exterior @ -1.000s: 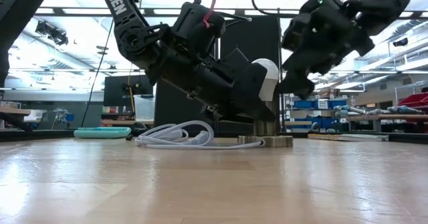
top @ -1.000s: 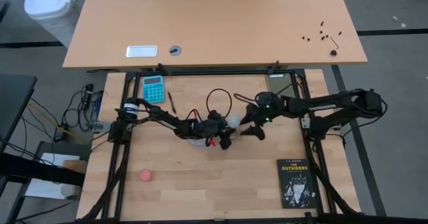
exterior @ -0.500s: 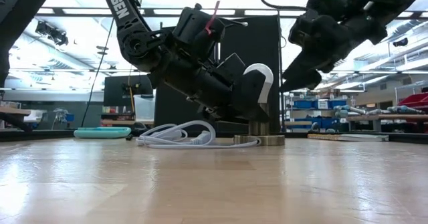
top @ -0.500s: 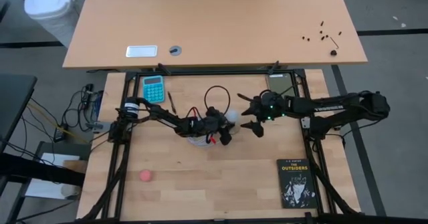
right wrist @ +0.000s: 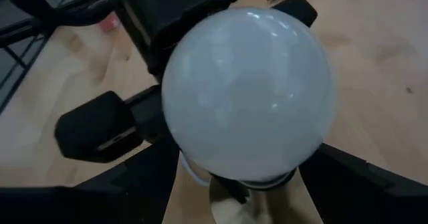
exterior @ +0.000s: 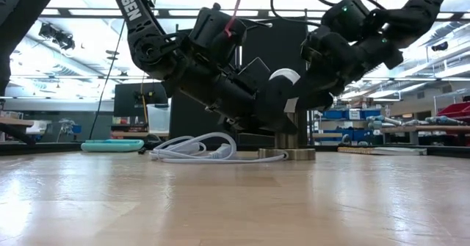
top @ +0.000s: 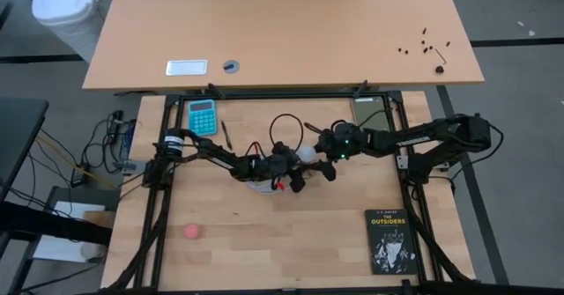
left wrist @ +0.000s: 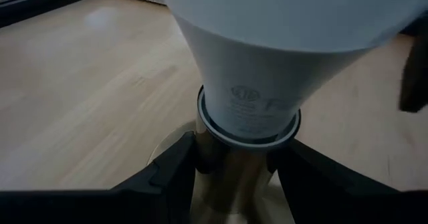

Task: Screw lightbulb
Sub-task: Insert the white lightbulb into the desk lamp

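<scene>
White frosted lightbulb [exterior: 285, 84] stands upright mid-table, its screw base seated in the brass socket [exterior: 291, 145] with the white cord [exterior: 192, 147] trailing off beside it. Left gripper [top: 297, 177] comes in low and tilted, fingers [left wrist: 175, 172] pinched narrow on the socket stem just under the bulb's neck, one each side; bulb sits directly above and between them. Right gripper [top: 324, 159] reaches in from the opposite side at dome height; its fingers [right wrist: 364, 174] straddle the bulb's lower half with jaws spread fairly wide. Whether the pads actually touch the glass I can't tell — looks just beside, not clamped. Teal calculator [top: 203, 116], pink ball [top: 192, 232] and a black book [top: 389, 241] lie well apart.
</scene>
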Controlling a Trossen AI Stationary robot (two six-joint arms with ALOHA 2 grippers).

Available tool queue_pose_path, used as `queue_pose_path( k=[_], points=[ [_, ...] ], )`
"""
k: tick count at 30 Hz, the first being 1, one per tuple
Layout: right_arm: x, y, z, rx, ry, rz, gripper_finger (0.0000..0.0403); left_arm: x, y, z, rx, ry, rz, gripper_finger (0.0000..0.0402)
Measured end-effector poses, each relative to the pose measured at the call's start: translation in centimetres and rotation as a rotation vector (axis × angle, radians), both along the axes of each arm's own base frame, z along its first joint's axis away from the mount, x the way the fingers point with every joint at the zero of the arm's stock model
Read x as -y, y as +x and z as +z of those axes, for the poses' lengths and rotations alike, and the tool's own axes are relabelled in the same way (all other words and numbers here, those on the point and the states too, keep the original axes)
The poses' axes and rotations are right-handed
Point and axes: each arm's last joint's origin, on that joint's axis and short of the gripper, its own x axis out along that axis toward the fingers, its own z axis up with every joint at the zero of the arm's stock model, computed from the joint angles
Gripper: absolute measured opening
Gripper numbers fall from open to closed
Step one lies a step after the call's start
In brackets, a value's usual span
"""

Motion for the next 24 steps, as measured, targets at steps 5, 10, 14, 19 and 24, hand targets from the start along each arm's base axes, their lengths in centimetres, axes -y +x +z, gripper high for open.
queue_pose_path(
  k=[5,10,14,19,24],
  points=[
    [-0.3,-0.1,0.2,0.005,0.056,0.076,0.0307,0.1,0.0,-0.1,-0.005,-0.016,-0.002,0.0193],
    [-0.9,-1.0,0.4,-0.054,0.142,0.147,0.0307,0.1,-0.1,-0.1,-0.016,-0.021,-0.003,0.0193],
    [-1.8,-2.0,1.8,-0.028,0.253,0.310,0.0307,-0.3,-0.2,-0.2,-0.023,0.000,0.061,0.0193],
    [-2.5,-3.0,3.1,-0.034,0.171,0.252,0.0307,-0.5,-0.2,-0.2,-0.022,0.005,0.073,0.0193],
    [-1.3,-3.0,2.2,-0.110,-0.033,0.001,0.0307,-0.4,-0.1,-0.1,-0.007,-0.004,0.045,0.0193]
  ],
)
